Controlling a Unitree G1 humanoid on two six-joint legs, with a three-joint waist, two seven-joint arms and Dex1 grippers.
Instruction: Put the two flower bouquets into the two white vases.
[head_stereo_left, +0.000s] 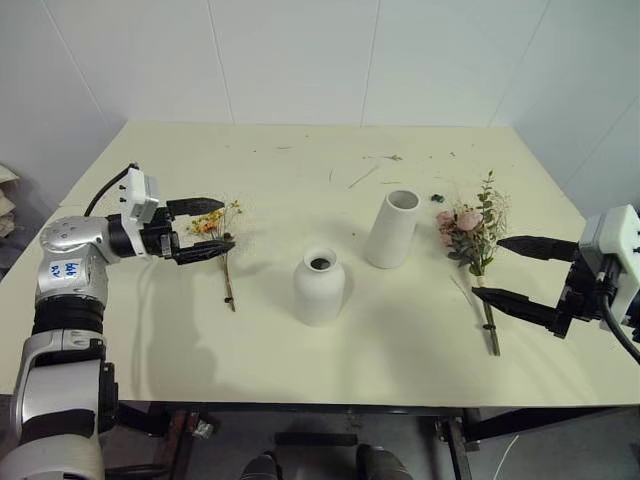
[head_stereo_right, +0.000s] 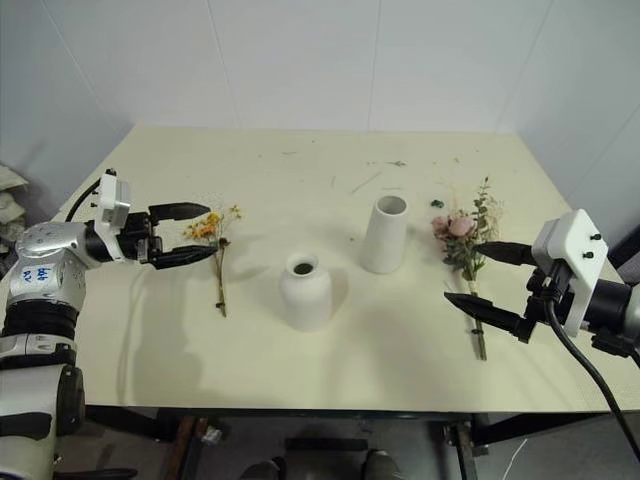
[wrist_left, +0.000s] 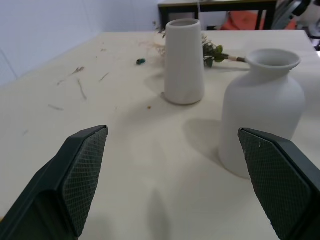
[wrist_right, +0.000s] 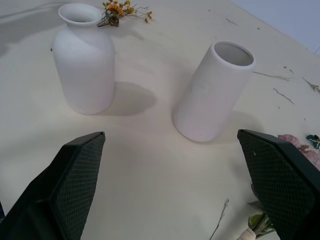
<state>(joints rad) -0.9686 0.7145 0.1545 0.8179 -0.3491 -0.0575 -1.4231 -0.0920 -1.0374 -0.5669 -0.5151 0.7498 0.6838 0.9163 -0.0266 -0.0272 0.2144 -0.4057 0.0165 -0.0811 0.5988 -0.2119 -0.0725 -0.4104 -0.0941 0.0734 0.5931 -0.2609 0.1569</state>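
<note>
Left eye view: both bouquets, rose bunch (head_stereo_left: 470, 232) and blossom bunch (head_stereo_left: 217, 228), are judged light, fragile, best gripped by stems; left claw (head_stereo_left: 214, 229) and right claw (head_stereo_left: 506, 270) are held wide open, empty.

Both bouquets (head_stereo_left: 224, 245) (head_stereo_left: 474, 245) lie flat beside upright empty vases (head_stereo_left: 319, 287) (head_stereo_left: 392, 229).

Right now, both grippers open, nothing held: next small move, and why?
Probably lower the open left gripper onto the brown stem of the yellow-orange bouquet and close. The bouquet lies flat right beneath those fingers, and both white vases stand empty, the round-bellied vase nearest.
</note>
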